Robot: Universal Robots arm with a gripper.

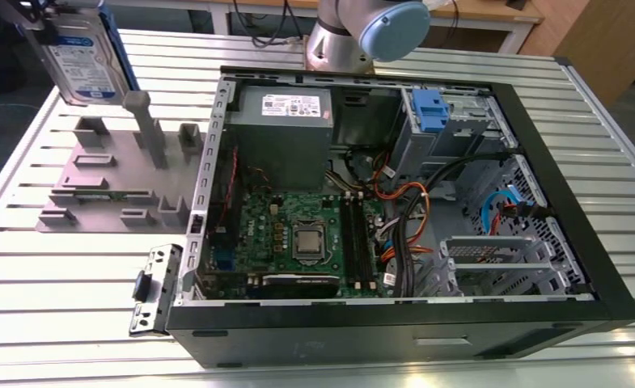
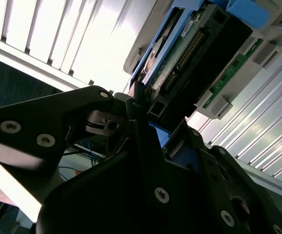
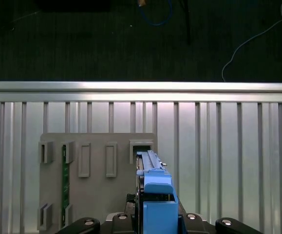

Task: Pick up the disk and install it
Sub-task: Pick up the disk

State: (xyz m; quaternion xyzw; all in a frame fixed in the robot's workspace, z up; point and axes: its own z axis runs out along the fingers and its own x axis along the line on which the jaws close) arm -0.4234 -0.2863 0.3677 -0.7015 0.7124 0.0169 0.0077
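Exterior view: the disk hangs upright just above the grey holder rack, clear of its slots and well apart from the open computer case.

Second wrist view: the gripper is clamped on the disk's blue-bracketed end, which keeps it vertical.

First wrist view: the disk shows edge-on over the rack, near a slotted green circuit strip.

Open PC case beside grey fixture on slatted table.
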